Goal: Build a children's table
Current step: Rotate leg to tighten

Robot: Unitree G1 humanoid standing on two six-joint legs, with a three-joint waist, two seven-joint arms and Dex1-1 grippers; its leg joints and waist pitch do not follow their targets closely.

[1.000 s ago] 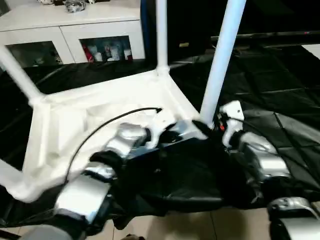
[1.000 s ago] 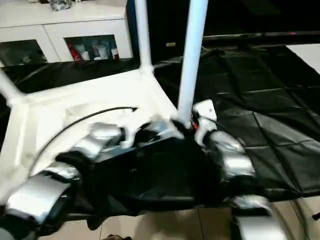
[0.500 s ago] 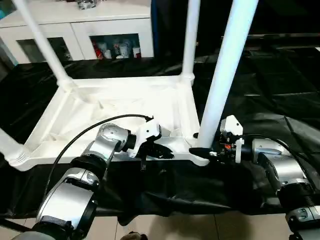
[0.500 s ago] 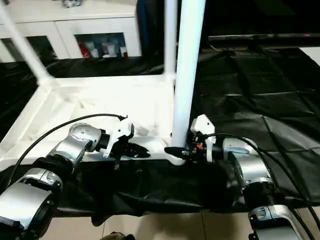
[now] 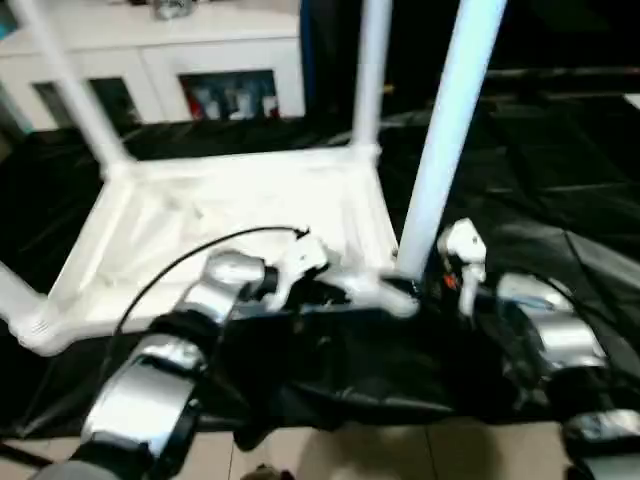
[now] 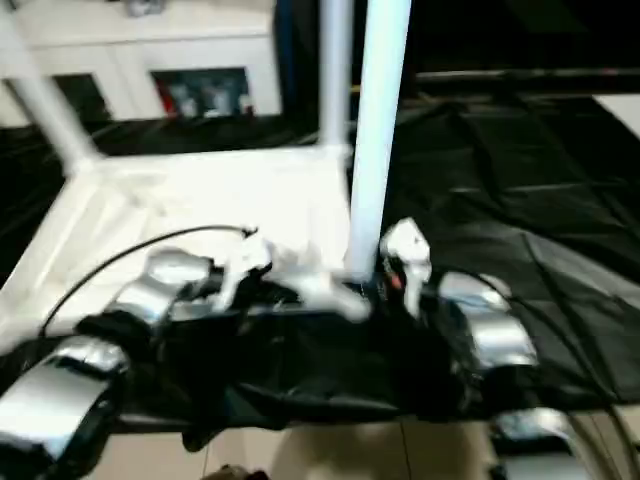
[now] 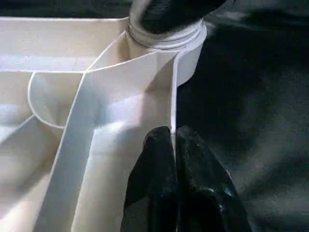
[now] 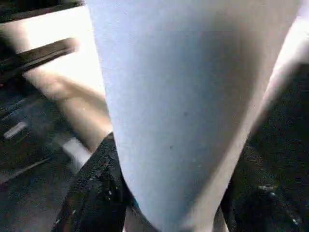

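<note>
The children's table lies upside down, its white ribbed tabletop [image 5: 230, 190] on the black cloth with white legs standing up from the corner sockets. My left gripper [image 5: 335, 292] is at the front rim near the right corner. In the left wrist view its fingers [image 7: 159, 169] are shut on the thin rim wall [image 7: 173, 96], just short of the corner socket [image 7: 164, 38]. My right gripper [image 5: 415, 290] is at the base of the near right leg [image 5: 445, 130]. In the right wrist view that leg [image 8: 183, 96] sits between its two fingers [image 8: 96, 188], which touch it on both sides.
The black-draped work table [image 5: 560, 170] stretches to the right and behind. A white cabinet [image 5: 150, 50] with glass doors stands at the back left. Other legs rise at the back right [image 5: 373, 70], back left [image 5: 75, 90] and front left [image 5: 15, 295]. Floor tiles [image 5: 350, 450] lie below the front edge.
The camera has barely moved. My right gripper's fingers have drawn in around the near right leg's base. The left gripper keeps its hold on the rim.
</note>
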